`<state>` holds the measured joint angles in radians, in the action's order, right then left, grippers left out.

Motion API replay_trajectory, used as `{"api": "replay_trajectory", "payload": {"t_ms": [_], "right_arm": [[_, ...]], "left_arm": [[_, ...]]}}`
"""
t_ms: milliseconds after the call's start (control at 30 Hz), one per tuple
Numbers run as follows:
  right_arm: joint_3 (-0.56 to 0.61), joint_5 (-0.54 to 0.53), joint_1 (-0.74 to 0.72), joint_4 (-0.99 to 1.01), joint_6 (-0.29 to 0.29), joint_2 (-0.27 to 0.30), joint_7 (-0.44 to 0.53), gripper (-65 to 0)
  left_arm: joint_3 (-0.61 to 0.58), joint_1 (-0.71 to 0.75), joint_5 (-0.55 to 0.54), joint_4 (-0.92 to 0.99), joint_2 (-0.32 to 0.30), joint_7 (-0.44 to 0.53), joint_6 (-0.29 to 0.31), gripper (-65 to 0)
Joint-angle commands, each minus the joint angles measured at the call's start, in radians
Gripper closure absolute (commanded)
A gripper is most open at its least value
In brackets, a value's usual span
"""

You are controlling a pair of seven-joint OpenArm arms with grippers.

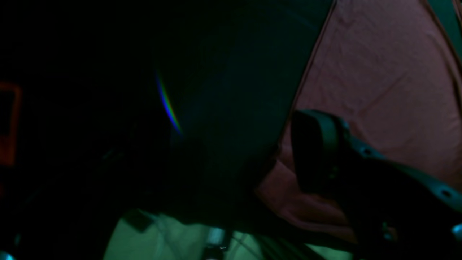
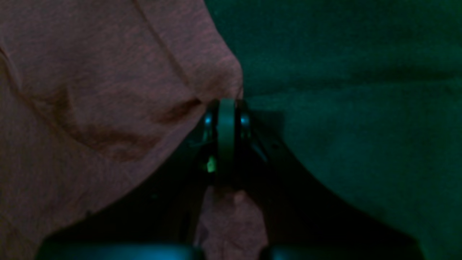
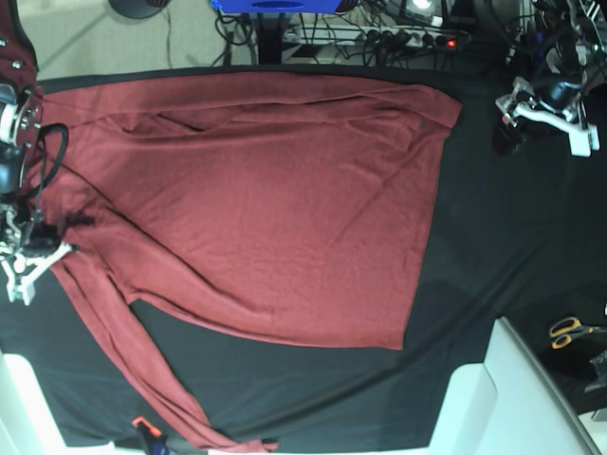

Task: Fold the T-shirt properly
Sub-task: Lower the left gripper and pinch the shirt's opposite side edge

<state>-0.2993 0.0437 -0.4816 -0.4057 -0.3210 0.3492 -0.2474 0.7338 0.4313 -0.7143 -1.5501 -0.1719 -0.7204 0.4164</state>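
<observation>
The dark red T-shirt (image 3: 266,190) lies spread flat on the black cloth (image 3: 493,237). One long sleeve (image 3: 142,360) trails down to the front edge. My right gripper (image 2: 226,108) is shut on a pinch of the shirt's edge (image 2: 108,90), low on the cloth. In the base view it sits at the shirt's left edge (image 3: 38,248), near where the sleeve starts. My left gripper (image 3: 517,118) hovers over black cloth just right of the shirt's far corner. In the left wrist view one finger (image 1: 314,151) shows against the shirt (image 1: 379,79), set well off to one side. The other finger is lost in darkness.
Scissors (image 3: 569,330) lie at the right edge. A white panel (image 3: 512,389) covers the front right corner. Cables and a power strip (image 3: 379,36) run along the back. A small orange and black item (image 3: 144,428) lies by the sleeve end at the front.
</observation>
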Motion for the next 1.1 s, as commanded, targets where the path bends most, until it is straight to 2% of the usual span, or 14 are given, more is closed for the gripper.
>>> {"api": "replay_trajectory", "payload": {"t_ms": [0, 67, 133, 300, 433, 567, 733, 833, 967, 1067], "right_arm": [[-0.002, 0.003, -0.025, -0.038, 0.004, 0.02, 0.006, -0.2], [-0.002, 0.003, -0.013, -0.106, 0.004, 0.02, 0.001, -0.2], [-0.005, 0.003, 0.005, -0.16, 0.004, 0.02, -0.045, -0.2], [-0.005, 0.003, 0.022, -0.276, 0.004, 0.017, -0.131, -0.2], [-0.002, 0.003, 0.025, -0.296, 0.004, 0.015, -0.135, -0.2], [-0.007, 0.003, 0.044, -0.299, 0.004, 0.014, -0.134, -0.2], [-0.007, 0.003, 0.047, -0.299, 0.0, 0.014, -0.134, -0.2], [-0.007, 0.003, 0.047, -0.299, 0.0, 0.014, -0.132, -0.2], [-0.007, 0.003, 0.047, -0.299, -0.002, 0.014, -0.131, -0.2], [-0.007, 0.003, 0.047, -0.299, -0.002, 0.014, -0.131, -0.2]], "left_arm": [[0.005, -0.007, 0.018, -0.019, -0.01, 0.015, 0.003, -50.4], [0.005, -0.033, 0.088, -0.02, -0.007, 0.014, 0.003, -50.2], [0.003, -0.056, 0.12, -0.017, -0.007, 0.014, 0.003, -50.2], [-0.01, -0.144, 0.126, -0.011, -0.013, 0.012, 0.003, -50.2], [-0.156, -0.228, 0.126, 0.003, -0.077, 0.012, 0.0, -50.2], [-0.302, -0.372, 0.126, 0.147, -0.12, 0.012, -0.001, -50.2], [-0.354, -0.575, 0.132, 0.445, -0.124, 0.012, -0.003, -50.2], [-0.354, -0.665, 0.239, 0.572, -0.11, 0.017, -0.003, -50.2], [-0.354, -0.733, 0.413, 0.632, -0.038, 0.018, -0.003, -50.2], [-0.354, -0.751, 0.431, 0.635, -0.002, 0.02, -0.001, -50.2]]}}
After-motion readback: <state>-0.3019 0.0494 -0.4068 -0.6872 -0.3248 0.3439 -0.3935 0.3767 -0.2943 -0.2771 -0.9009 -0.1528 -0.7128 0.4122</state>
